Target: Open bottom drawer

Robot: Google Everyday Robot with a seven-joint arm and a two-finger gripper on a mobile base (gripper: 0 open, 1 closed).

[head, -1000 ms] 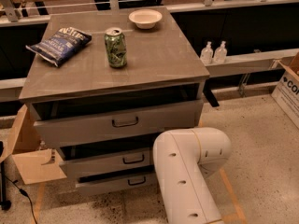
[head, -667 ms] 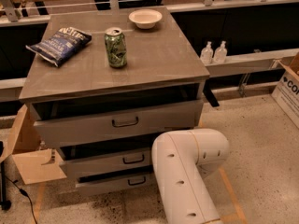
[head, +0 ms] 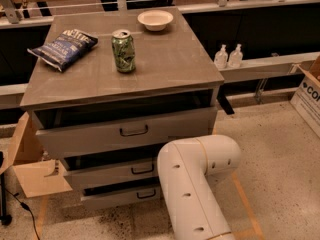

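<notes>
I had warm, rather dim indoor light falling from above the bench [head: 165, 74], and its grey top came through evenly lit. Under the bench top, the gaps above each drawer front, the bottom drawer [head: 120, 196] included, sat in deep shadow. Behind the bench the background sank to near black. The white arm [head: 195, 184] in front of the bench was the brightest thing I saw, softly shaded along its left flank. The whole view looked slightly soft. The pincer was out of my view.

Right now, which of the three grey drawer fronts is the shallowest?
The bottom drawer, nearest the floor, with a small loop handle; middle drawer and top drawer are taller. The end effector is out of view; only its arm shows.
</notes>
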